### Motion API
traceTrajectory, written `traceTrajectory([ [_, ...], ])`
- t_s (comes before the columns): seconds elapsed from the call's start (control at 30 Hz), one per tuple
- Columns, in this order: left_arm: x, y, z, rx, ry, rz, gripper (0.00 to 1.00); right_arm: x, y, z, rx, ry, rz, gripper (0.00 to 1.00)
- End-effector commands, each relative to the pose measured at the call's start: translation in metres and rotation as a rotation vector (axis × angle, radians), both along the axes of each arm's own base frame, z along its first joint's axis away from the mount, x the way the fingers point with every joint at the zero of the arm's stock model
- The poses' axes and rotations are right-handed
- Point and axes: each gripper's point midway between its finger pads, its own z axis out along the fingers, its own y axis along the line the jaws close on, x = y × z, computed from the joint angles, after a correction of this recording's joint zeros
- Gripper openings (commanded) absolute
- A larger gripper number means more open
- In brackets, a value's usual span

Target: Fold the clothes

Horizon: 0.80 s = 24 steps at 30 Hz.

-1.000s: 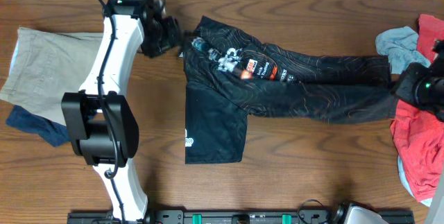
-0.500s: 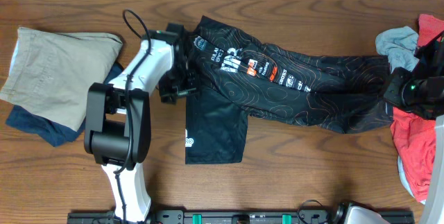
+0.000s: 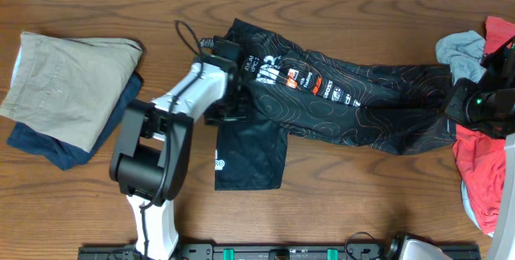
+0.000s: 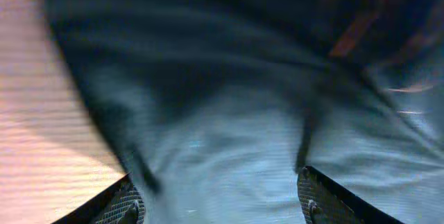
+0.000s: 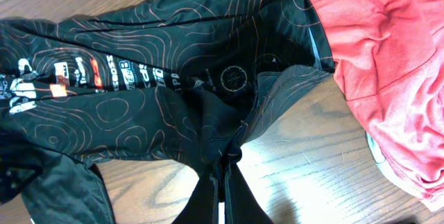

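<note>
Left gripper: open, with fingers spread wide; low over dark fabric at the jersey's left edge. Contact with the fabric not determinable from the blurred wrist view.
Left reference: well to the right of a beige garment, itself lying on a navy garment.
Jersey: black with thin orange contour lines; laid out on the table, long axis running left to right and slanting slightly down toward the right.
Jersey, left part: one flap extending toward the near table edge, flat, with a small white round mark at its lower left corner.
Jersey, middle: row of white and orange logos along the upper fold, facing up.
Jersey, right end: drawn together and bunched at the right gripper.
Right gripper: closed, pinching the jersey's gathered edge between both fingers; fabric puckered up around the tips.
Right reference: just beside a red garment; grey-blue cloth at the far right, touching the red garment.
</note>
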Motion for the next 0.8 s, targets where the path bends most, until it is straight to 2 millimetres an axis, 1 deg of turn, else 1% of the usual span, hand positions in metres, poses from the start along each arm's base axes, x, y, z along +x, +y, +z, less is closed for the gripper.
traceTrajectory([
  [0.0,-0.015,-0.011,-0.016,-0.006,0.043,-0.022,0.71,-0.001,0.003,0.001,0.007,-0.002,0.002,0.01],
  [0.13,-0.015,-0.017,-0.017,-0.009,0.032,-0.029,0.70,-0.001,0.003,0.001,0.007,-0.002,0.002,0.01],
  [0.33,-0.017,-0.023,-0.025,-0.002,0.043,0.000,0.58,-0.001,0.003,0.001,0.007,-0.002,0.002,0.01],
  [0.37,-0.018,-0.024,-0.026,-0.001,0.047,-0.005,0.54,-0.001,0.003,0.001,0.007,-0.002,0.002,0.01],
  [0.5,-0.018,-0.024,-0.027,0.007,0.044,-0.011,0.31,-0.001,0.003,0.001,0.007,-0.002,0.002,0.01],
  [0.53,-0.018,-0.023,-0.027,0.009,0.043,-0.009,0.24,-0.001,0.003,0.001,0.007,-0.002,0.002,0.01],
  [0.57,-0.017,-0.021,-0.027,0.018,0.039,-0.007,0.14,-0.001,0.003,0.001,0.007,-0.002,0.002,0.01],
  [0.6,-0.016,-0.018,-0.027,0.030,0.035,-0.004,0.07,-0.001,0.003,0.001,0.006,-0.002,0.002,0.01],
  [0.7,-0.011,-0.007,-0.025,0.063,0.019,0.001,0.06,0.000,0.003,0.001,0.005,-0.004,0.002,0.01],
  [0.77,-0.008,0.000,-0.020,0.076,0.008,0.000,0.06,0.000,0.002,0.001,0.003,-0.003,0.000,0.01],
])
